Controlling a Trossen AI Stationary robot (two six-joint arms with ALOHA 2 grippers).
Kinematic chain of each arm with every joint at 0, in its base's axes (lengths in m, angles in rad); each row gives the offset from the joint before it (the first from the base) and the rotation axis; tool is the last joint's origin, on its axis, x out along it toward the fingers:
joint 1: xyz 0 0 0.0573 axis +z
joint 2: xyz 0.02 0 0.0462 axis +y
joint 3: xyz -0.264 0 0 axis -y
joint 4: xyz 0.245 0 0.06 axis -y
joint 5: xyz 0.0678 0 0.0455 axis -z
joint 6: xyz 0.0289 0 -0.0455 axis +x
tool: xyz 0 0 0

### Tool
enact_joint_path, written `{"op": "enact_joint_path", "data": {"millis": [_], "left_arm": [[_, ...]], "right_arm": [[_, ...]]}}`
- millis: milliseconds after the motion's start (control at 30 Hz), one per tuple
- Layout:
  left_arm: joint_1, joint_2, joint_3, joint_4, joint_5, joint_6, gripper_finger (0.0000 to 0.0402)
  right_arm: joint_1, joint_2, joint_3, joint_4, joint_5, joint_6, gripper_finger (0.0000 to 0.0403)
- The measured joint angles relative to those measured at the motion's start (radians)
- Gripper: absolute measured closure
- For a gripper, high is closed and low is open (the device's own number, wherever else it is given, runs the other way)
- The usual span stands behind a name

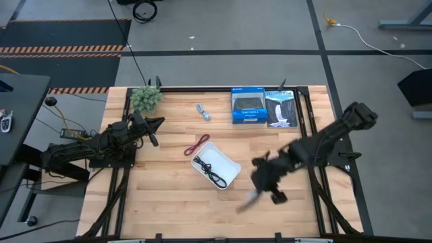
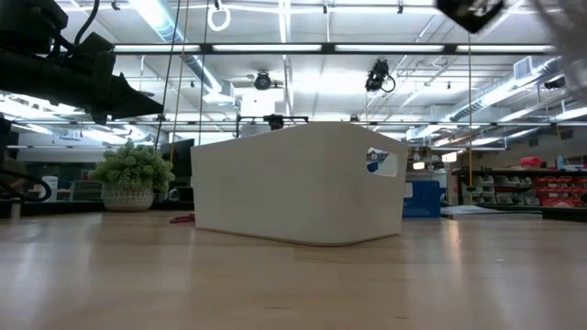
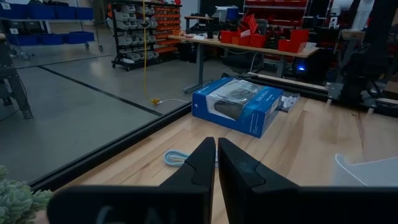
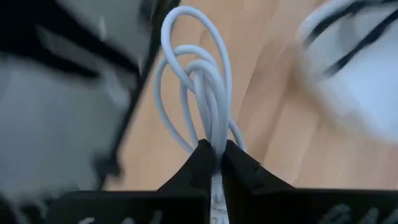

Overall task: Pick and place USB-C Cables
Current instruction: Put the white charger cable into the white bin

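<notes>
Gripping a coiled white cable (image 4: 198, 93) between its two dark fingers, the right gripper (image 1: 262, 192) hangs over the wooden table (image 1: 162, 202) just to the right of the white tray (image 1: 226, 167) — in the right wrist view the loops stand up out of the pinched fingertips (image 4: 202, 160), and in the high view a pale blurred streak of cable (image 1: 247, 200) trails from the gripper toward the table's front edge. A black cable (image 1: 209, 170) lies coiled inside the tray, which sits near the middle of the table. A dark red cable (image 1: 196, 144) lies on the wood just beside the tray's back left corner; whether it touches the tray cannot be told. A light blue-grey cable (image 1: 203, 111) lies farther back, between a small potted plant (image 1: 146, 98) at the back left and a blue retail box (image 1: 248, 106), with a thin picture-covered booklet (image 1: 281, 109) right beside that one. The left gripper (image 1: 156, 123) waits at the left side of the table near the plant, its fingers (image 3: 202, 163) drawn together with only a thin slit between them and nothing held — the left wrist view looks past them to the blue-grey cable (image 3: 177, 158) and the blue box (image 3: 237, 107). In the low view the tray (image 2: 303, 183) fills the centre and the plant (image 2: 133, 174) stands off to one side behind it.
</notes>
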Motion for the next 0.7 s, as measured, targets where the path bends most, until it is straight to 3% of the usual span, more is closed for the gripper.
{"op": "enact_joint_path", "data": {"millis": [200, 433, 700], "left_arm": [[0.0, 0.0, 0.0, 0.0, 0.0, 0.0, 0.0377], [0.0, 0.0, 0.0, 0.0, 0.0, 0.0, 0.0377], [0.0, 0.0, 0.0, 0.0, 0.0, 0.0, 0.0377]], "right_arm": [[-0.157, -0.014, 0.008, 0.253, -0.066, 0.204, 0.0383], [-0.277, 0.065, 0.009, 0.575, -0.082, 0.298, 0.0382], [-0.36, 0.222, 0.009, 0.645, 0.0, 0.315, 0.0382]]}}
